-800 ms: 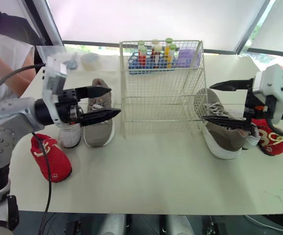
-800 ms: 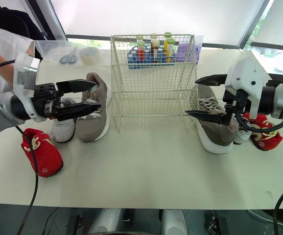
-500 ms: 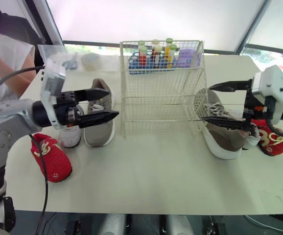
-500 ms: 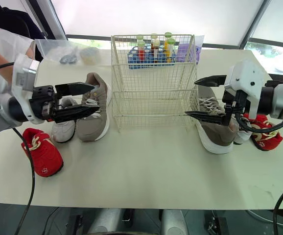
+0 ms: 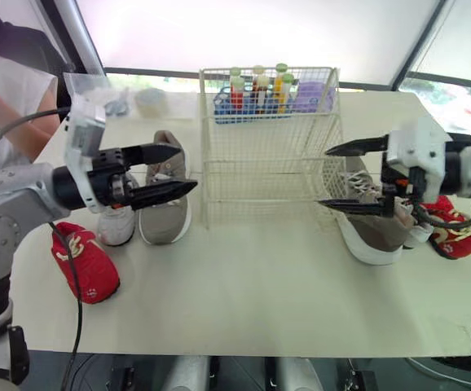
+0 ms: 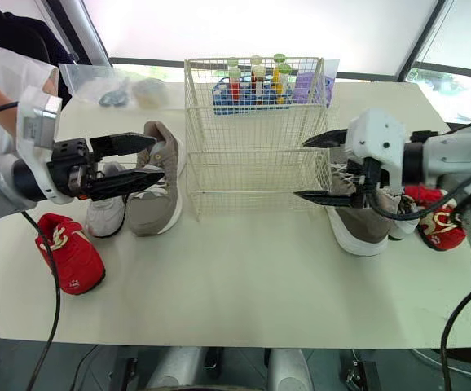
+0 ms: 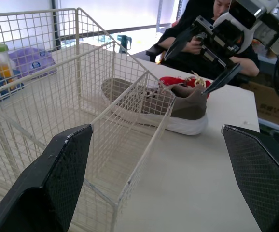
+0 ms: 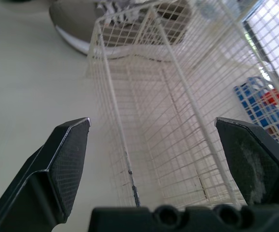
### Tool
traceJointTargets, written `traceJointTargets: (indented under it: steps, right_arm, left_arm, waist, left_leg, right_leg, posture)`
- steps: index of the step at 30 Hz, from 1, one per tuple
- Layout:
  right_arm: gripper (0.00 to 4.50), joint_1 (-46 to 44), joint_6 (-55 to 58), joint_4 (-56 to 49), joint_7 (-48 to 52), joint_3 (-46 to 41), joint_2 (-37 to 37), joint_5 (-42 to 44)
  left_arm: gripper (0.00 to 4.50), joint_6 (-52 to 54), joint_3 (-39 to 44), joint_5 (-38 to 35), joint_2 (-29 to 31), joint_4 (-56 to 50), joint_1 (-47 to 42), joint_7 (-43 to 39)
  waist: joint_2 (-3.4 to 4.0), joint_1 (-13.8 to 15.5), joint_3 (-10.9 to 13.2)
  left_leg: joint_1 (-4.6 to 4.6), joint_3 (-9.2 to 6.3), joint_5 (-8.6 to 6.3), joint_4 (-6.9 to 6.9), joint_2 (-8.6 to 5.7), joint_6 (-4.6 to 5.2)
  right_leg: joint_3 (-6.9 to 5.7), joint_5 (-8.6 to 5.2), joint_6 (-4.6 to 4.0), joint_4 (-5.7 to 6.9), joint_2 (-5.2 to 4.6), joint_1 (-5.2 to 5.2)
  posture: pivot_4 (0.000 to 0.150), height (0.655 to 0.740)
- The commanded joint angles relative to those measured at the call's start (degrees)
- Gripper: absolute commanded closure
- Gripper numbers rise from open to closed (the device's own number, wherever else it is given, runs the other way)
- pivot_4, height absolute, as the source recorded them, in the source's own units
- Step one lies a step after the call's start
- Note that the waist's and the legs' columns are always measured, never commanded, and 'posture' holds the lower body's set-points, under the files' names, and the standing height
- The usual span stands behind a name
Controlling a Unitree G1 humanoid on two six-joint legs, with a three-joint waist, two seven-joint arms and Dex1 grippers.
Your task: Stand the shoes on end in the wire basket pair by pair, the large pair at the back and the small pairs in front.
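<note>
Wire basket point(image 5: 270, 147) stands at the middle of the table point(image 5: 244, 293), with every shoe lying flat on the tabletop outside it. On the robot's left lie a large taupe shoe point(image 5: 166, 208), a small white shoe point(image 5: 117, 228) just beside it, and a small red shoe point(image 5: 85, 265) nearer the front edge. On the right sit the other taupe shoe point(image 5: 374, 228), another white shoe point(image 5: 419, 236) and another red shoe point(image 5: 454, 232) (all bunched close together). The left gripper point(image 5: 188, 168) hovers over the left taupe shoe, fingers spread, holding nothing. The right gripper point(image 5: 323, 177) hangs just beside the basket's right wall, likewise spread and empty.
</note>
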Motion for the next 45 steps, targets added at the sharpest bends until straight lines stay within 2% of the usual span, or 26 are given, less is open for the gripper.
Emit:
traceJointTargets:
  steps: [1,11,14,19,21,32,45]
  right_arm:
    - [0.00,-3.1,-4.3,3.0,1.8,4.6,1.8,-5.3]
    - [0.00,-4.5,-9.0,9.2,-0.4,13.9,7.0,-19.6]
    - [0.84,-4.7,-8.4,9.6,-0.9,14.4,8.3,-20.9]
    - [3.47,-4.2,-5.7,7.0,-0.8,13.2,10.0,-19.7]
    - [4.39,-4.1,-3.3,5.5,-1.0,12.8,10.3,-19.2]
    - [4.45,-2.1,3.0,-2.7,-0.4,12.7,9.9,-18.4]
    - [4.45,-3.3,5.0,-1.8,0.8,12.8,10.0,-19.0]
  left_arm:
    - [0.10,-1.1,0.0,0.1,-0.2,-0.7,-1.3,-0.3]
    - [0.10,-1.6,0.3,0.8,-0.6,-2.5,0.5,0.8]
    - [0.00,-1.7,0.3,0.7,-0.7,-2.9,0.8,1.3]
    - [0.00,-2.0,0.1,1.2,-0.7,-3.1,0.7,1.5]
    - [0.00,-2.3,-0.3,1.7,-0.8,-2.8,0.4,1.3]
    - [0.00,-3.6,-1.9,3.5,-1.6,-1.5,-0.9,0.4]
    - [0.00,-3.0,-2.7,3.2,-2.9,-2.2,-2.1,1.8]
  waist:
    - [0.00,0.0,0.0]
    - [-0.01,0.0,0.0]
    - [-0.03,0.0,0.0]
    - [-0.08,-0.1,0.0]
    - [-0.10,-0.1,-0.1]
    - [-0.24,0.0,-0.1]
    - [-0.26,0.1,-0.1]
  left_leg:
    - [0.00,0.00,0.00,0.01,0.00,0.00]
    - [0.00,-0.01,0.02,0.04,0.00,-0.02]
    - [0.00,0.00,0.02,0.06,0.00,-0.03]
    - [0.03,-0.02,0.03,0.08,0.03,-0.05]
    - [0.04,-0.02,0.04,0.08,0.04,-0.05]
    - [0.02,-0.03,0.03,0.07,0.08,-0.06]
    - [0.02,-0.03,0.03,0.07,0.08,-0.06]
  right_leg:
    - [0.00,0.01,0.01,0.00,0.00,0.00]
    - [0.01,0.08,0.13,0.03,0.08,0.00]
    - [0.03,0.08,0.14,0.04,0.09,0.00]
    - [0.03,0.12,0.14,0.07,0.14,0.02]
    - [0.03,0.13,0.15,0.09,0.15,0.02]
    - [0.04,0.14,0.13,0.04,0.18,0.00]
    - [0.04,0.14,0.14,0.04,0.17,0.01]
  posture:
    - [0.150,0.7347]
    - [0.150,0.7347]
    - [0.150,0.7347]
    - [0.150,0.7347]
    - [0.150,0.7347]
    - [0.150,0.7347]
    - [0.150,0.7347]
